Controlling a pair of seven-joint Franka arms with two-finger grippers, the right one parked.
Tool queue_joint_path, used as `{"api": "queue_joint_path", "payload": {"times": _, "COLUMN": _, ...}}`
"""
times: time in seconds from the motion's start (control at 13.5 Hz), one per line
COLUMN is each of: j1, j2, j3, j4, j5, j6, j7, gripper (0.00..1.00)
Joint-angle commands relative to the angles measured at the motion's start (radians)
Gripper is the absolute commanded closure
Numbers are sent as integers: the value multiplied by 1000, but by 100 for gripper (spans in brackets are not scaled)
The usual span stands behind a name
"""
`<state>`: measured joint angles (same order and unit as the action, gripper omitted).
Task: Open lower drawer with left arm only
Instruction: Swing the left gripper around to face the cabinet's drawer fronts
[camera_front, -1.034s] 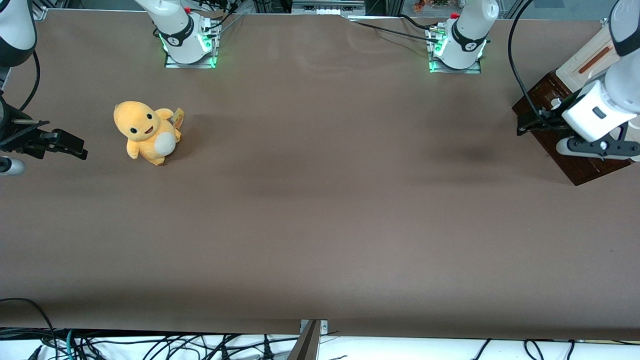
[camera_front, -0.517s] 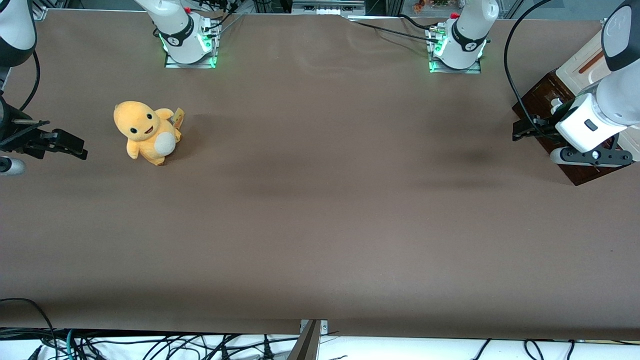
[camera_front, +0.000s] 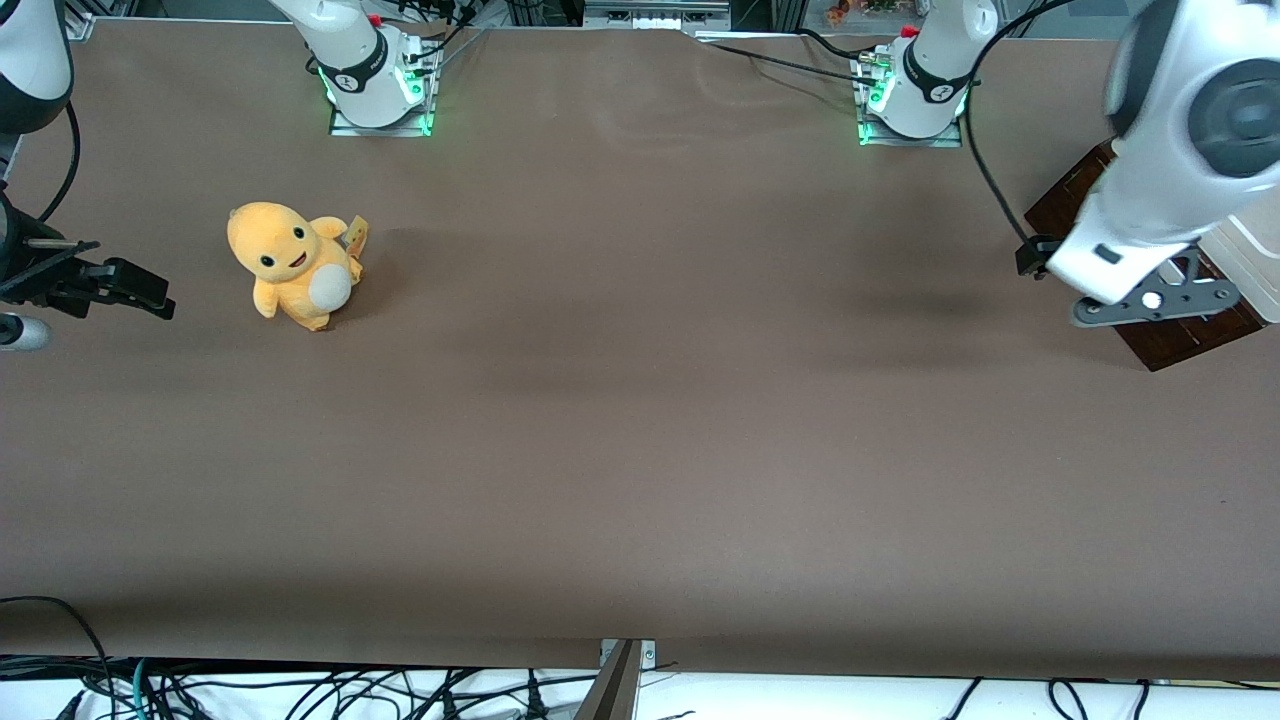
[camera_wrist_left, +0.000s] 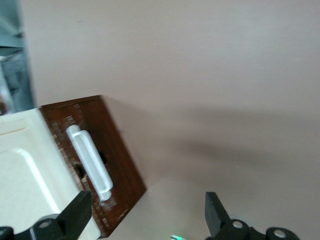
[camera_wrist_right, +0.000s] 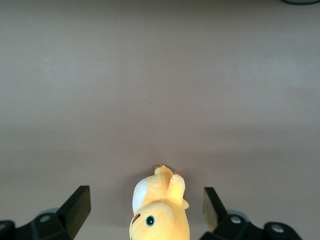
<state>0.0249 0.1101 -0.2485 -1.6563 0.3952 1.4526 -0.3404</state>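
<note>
**K:** Under the gripper (camera_wrist_left: 145, 220), what have we got?

**M:** Brown table covering (camera_front: 640, 400), flat and matte, a few soft wrinkles. Plenty of bare surface out from the drawer front, so a pull has room to run. The cabinet (camera_front: 1255, 265) sits at the working arm's end of the table, cream top, mostly hidden by the left arm (camera_front: 1170, 150) in the front view.

**K:** And the lower drawer?

**M:** The lower drawer (camera_wrist_left: 107, 165) is below the gripper and off to one side, not between the fingers. Dark brown wood face, seen at an angle. It looks out a little from under the cream top; I can't tell how far.

**K:** Handling?

**M:** My read: rigid wood, shallow, probably light. It should slide straight out. The cabinet itself looks small and may drag along the cloth if the pull is jerky.

**K:** Grasp point?

**M:** The white bar handle (camera_wrist_left: 90, 162), along the drawer face. Smooth and round, likely slick. I'd take it mid-length, fingers across the bar, so it doesn't twist.

**K:** Gripper state?

**M:** Spread wide, nothing between the fingers (camera_wrist_left: 75, 215), clear of the handle.

**K:** Anything else nearby?

**M:** Only a yellow plush toy (camera_front: 290, 262), well apart, toward the parked arm's end. No obstruction.
</note>
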Motion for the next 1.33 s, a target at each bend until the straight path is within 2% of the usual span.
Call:
{"api": "queue_joint_path", "payload": {"times": 0.0, "j1": -3, "j2": 22, "j3": -14, "j4": -40, "j5": 140, "j6": -63, "j7": -66, "gripper": 0}}
{"api": "queue_joint_path", "payload": {"times": 0.15, "j1": -3, "j2": 69, "j3": -18, "j4": -45, "j5": 200, "j6": -86, "j7": -110, "gripper": 0}}
{"api": "queue_joint_path", "payload": {"times": 0.22, "j1": -5, "j2": 107, "j3": -20, "j4": -43, "j5": 205, "j6": -139, "j7": -158, "gripper": 0}}
{"api": "queue_joint_path", "payload": {"times": 0.37, "j1": -38, "j2": 193, "j3": -26, "j4": -43, "j5": 206, "j6": -237, "j7": -280, "gripper": 11}}
{"api": "queue_joint_path", "payload": {"times": 0.52, "j1": -69, "j2": 249, "j3": -29, "j4": -45, "j5": 282, "j6": -270, "j7": -344, "gripper": 0}}
{"api": "queue_joint_path", "payload": {"times": 0.81, "j1": -108, "j2": 330, "j3": -29, "j4": -80, "j5": 335, "j6": -360, "j7": -413, "gripper": 0}}
{"api": "queue_joint_path", "payload": {"times": 1.03, "j1": -97, "j2": 474, "j3": -29, "j4": -88, "j5": 390, "j6": -480, "j7": -639, "gripper": 0}}
{"api": "queue_joint_path", "payload": {"times": 1.11, "j1": -94, "j2": 483, "j3": -29, "j4": -108, "j5": 399, "j6": -480, "j7": -641, "gripper": 0}}
{"api": "queue_joint_path", "payload": {"times": 1.26, "j1": -91, "j2": 485, "j3": -29, "j4": -210, "j5": 492, "j6": -465, "j7": -643, "gripper": 0}}
